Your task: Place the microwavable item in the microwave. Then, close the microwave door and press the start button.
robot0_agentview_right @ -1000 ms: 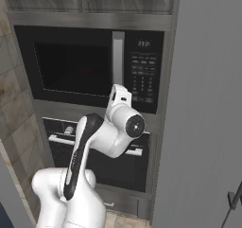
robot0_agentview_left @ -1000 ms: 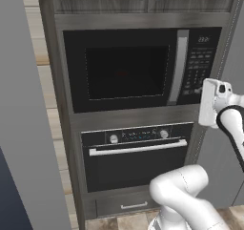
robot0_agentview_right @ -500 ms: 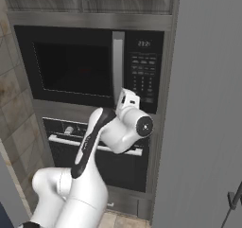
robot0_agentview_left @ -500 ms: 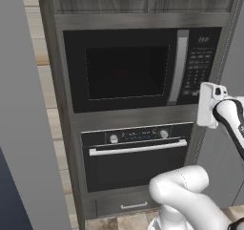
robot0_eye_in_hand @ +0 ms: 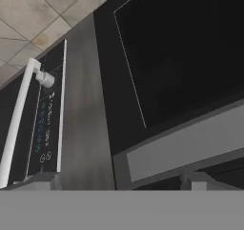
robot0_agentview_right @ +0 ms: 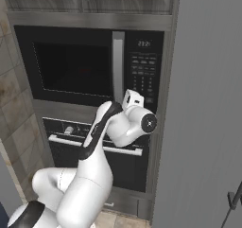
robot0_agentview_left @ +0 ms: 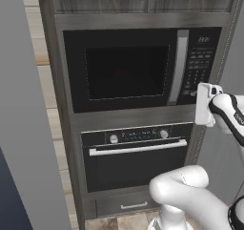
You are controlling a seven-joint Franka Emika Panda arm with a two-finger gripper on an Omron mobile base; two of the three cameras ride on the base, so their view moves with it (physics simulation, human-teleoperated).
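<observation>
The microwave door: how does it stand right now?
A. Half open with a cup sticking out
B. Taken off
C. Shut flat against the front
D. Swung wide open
C: the microwave door lies flush with the keypad panel, its silver bar handle upright beside it, and no cavity shows.

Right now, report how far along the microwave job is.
Done: the microwave door is shut, its silver handle upright beside the keypad. Whether the cup is inside cannot be told through the dark window. In hand: the open gripper is empty, with the hand low beside the keypad. Left: pressing the start button.
</observation>
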